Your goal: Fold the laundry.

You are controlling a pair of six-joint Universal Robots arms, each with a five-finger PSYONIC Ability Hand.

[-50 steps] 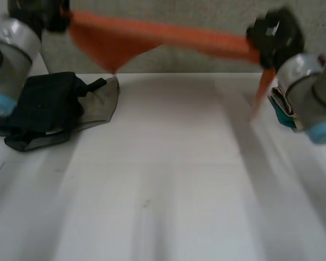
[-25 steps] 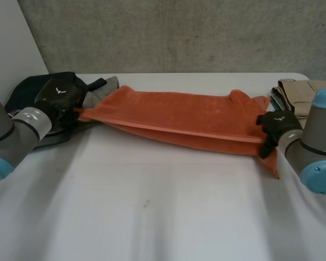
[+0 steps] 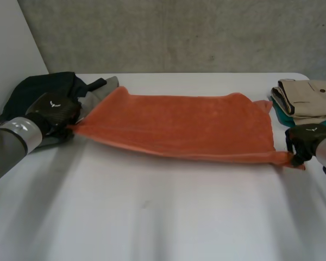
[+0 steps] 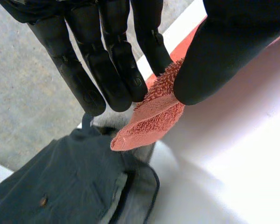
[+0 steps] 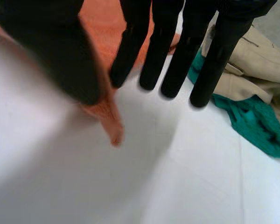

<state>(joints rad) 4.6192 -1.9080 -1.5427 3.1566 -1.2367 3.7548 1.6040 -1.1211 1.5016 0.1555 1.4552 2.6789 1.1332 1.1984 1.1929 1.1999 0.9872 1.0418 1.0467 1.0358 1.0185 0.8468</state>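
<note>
An orange towel (image 3: pixel 179 125) lies spread flat across the back half of the white table (image 3: pixel 163 217), stretched between my two hands. My left hand (image 3: pixel 54 111) is at the towel's left corner. In the left wrist view its straight fingers (image 4: pixel 107 70) and thumb pinch that corner (image 4: pixel 149 121) well above the table. My right hand (image 3: pixel 307 140) is at the towel's near right corner. In the right wrist view the corner (image 5: pixel 109 123) pokes out between the thumb (image 5: pixel 51 51) and the closest straight finger, low over the table.
A dark garment (image 3: pixel 38 92) on a grey one (image 3: pixel 100 89) lies at the back left, just beyond my left hand (image 4: pixel 60 186). A folded beige garment (image 3: pixel 307 95) on a teal one (image 5: pixel 252 126) sits at the back right. A concrete wall stands behind the table.
One second ago both hands held the towel stretched in the air. They came down and drew it out toward me, and it now lies flat on the table.
</note>
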